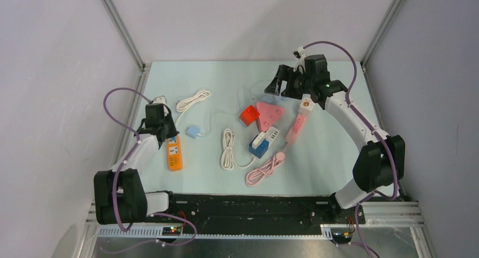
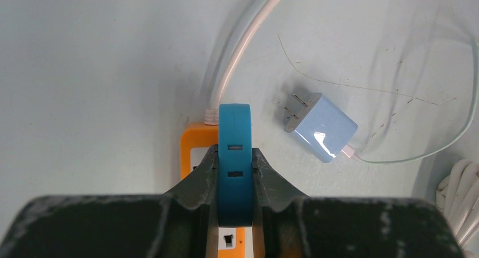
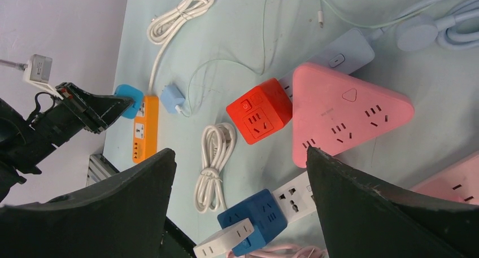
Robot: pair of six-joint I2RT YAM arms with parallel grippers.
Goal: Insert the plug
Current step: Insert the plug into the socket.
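My left gripper (image 2: 234, 156) is shut on a blue plug (image 2: 234, 119) and holds it over the cord end of the orange power strip (image 2: 191, 142). In the top view this gripper (image 1: 163, 130) is at the strip's (image 1: 174, 154) far end, on the left of the table. Whether the plug's pins are in a socket is hidden. The right wrist view also shows the blue plug (image 3: 131, 93) and the strip (image 3: 146, 135). My right gripper (image 3: 240, 152) is open and empty, raised at the back right (image 1: 276, 86).
A light-blue charger (image 2: 325, 128) with a thin cable lies just right of the strip. Mid-table lie a red cube socket (image 1: 248, 114), a pink triangular strip (image 1: 270, 114), a blue cube socket (image 1: 260, 148), a pink bar strip (image 1: 296, 128) and coiled white (image 1: 227, 149) and pink (image 1: 264, 170) cables.
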